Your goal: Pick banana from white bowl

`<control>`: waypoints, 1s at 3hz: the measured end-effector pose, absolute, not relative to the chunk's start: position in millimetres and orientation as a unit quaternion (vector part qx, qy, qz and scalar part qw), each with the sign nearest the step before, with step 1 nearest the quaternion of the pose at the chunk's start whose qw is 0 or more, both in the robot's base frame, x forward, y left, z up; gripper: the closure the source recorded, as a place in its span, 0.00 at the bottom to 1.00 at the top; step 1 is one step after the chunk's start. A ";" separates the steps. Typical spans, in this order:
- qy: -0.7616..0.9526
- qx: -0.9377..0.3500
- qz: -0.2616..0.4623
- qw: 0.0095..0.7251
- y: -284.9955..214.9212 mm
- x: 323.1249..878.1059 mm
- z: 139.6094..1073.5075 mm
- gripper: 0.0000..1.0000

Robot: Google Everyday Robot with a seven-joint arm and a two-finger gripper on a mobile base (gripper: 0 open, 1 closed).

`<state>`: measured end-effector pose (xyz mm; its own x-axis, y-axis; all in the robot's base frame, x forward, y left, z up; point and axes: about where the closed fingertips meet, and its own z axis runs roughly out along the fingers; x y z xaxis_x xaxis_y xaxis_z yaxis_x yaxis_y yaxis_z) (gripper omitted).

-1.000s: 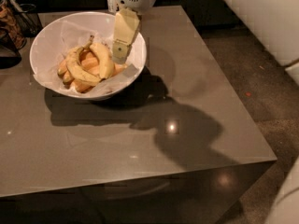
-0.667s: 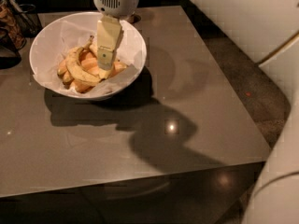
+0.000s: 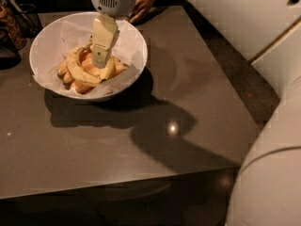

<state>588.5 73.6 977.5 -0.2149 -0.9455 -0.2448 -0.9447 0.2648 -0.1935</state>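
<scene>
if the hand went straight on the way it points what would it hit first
Probably the banana lying in the white bowl, right under the hand; depth is unclear, so contact can't be judged.

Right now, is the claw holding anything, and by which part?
Cannot tell. The claw sits down inside the large round white paper-lined bowl, its tip among the yellow bananas and orange pieces, but whether it grips any of them is hidden.

- Counter (image 3: 141, 140): dark grey-brown, glossy, one small bright reflection.
- Slim curved banana (image 3: 77, 73) lies over stubby orange pieces (image 3: 81, 86).
- Dark containers (image 3: 14, 22) at the far-left corner.
- A person's hand (image 3: 143, 1) at the far edge.
- My claw (image 3: 101, 60) hangs above the far-left part.
</scene>
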 end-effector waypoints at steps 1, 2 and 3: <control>0.789 -0.595 0.019 0.155 79.6 596.1 972.9 0.00; 0.796 -0.585 0.036 0.152 82.1 603.4 969.0 0.00; 0.799 -0.581 0.049 0.148 83.5 607.4 965.0 0.10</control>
